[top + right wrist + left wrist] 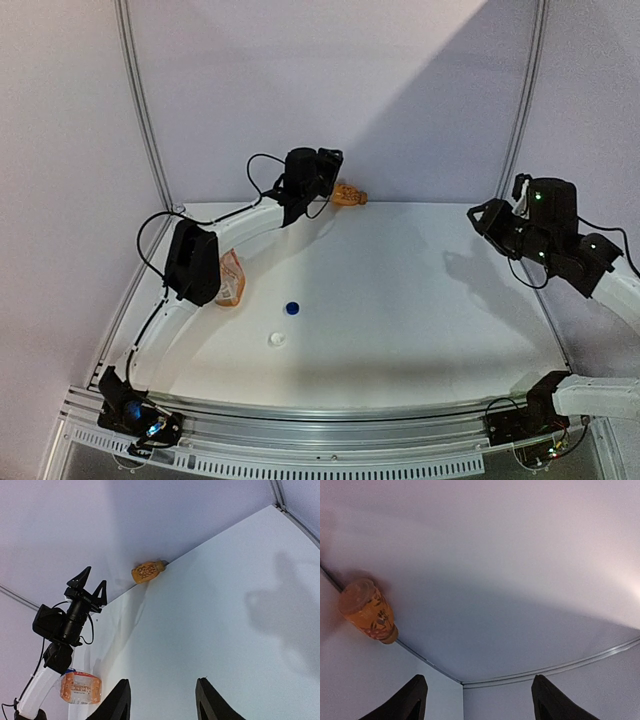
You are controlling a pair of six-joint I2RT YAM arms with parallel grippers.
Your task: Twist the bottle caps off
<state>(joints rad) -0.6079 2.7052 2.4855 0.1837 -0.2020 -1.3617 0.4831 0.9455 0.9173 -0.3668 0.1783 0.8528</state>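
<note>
you see the dark blue cap (292,308) and the white cap (276,340) lying loose on the table (420,300), at near left. the orange bottle (350,195) lies on its side at the far wall. a clear bottle (232,278) with orange label is just beside the left arm. your left gripper (479,680) is wide apart and empty, raised toward the far wall. your right gripper (164,682) is also apart and empty, raised at the right.
</note>
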